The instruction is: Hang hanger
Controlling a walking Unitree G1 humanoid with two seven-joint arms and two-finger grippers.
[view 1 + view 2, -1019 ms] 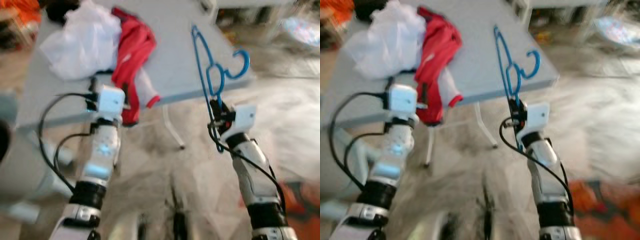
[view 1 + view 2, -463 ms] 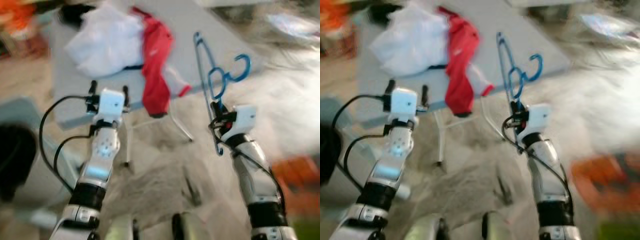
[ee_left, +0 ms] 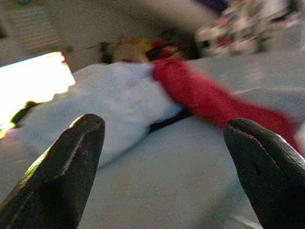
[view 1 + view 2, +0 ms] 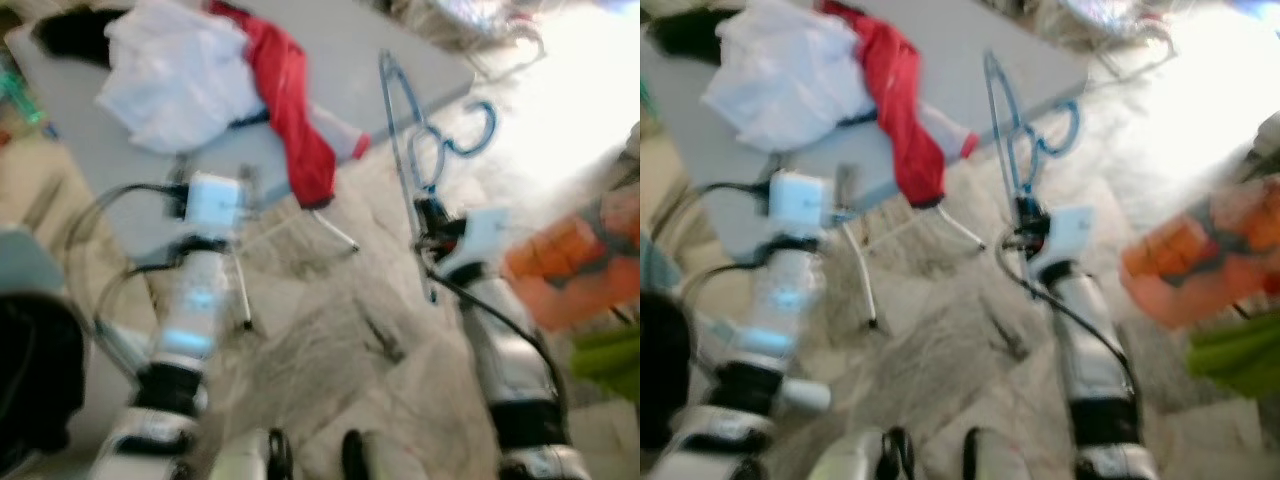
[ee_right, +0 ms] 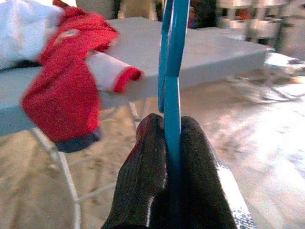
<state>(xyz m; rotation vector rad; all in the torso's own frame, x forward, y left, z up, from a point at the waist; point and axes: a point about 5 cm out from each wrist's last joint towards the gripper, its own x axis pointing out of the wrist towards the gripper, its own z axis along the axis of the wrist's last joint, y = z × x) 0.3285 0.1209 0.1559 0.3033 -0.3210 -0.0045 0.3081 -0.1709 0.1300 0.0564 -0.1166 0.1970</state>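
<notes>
A blue hanger [image 4: 412,140] stands upright in my right gripper [image 4: 428,212], whose fingers [image 5: 152,157] are shut on its lower bar [image 5: 172,109]. Its hook [image 4: 478,128] points right, past the corner of the grey folding table [image 4: 350,40]. My left gripper [image 4: 210,178] hovers at the table's front edge with its fingertips [image 3: 76,157] wide apart and nothing between them. A red garment [image 4: 288,100] hangs over the table's edge, next to a white garment [image 4: 170,70].
The table's white legs [image 4: 335,228] stand on pale patterned floor. An orange heap [image 4: 575,265] and something green [image 4: 610,360] lie at the right. A dark object [image 4: 35,385] and a grey shape [image 4: 20,265] sit at the left. The eye views are blurred.
The whole view has swung, so the camera has moved; the table now sits further up and left. The orange heap has moved further up in view at the right. Both grippers hold as before.
</notes>
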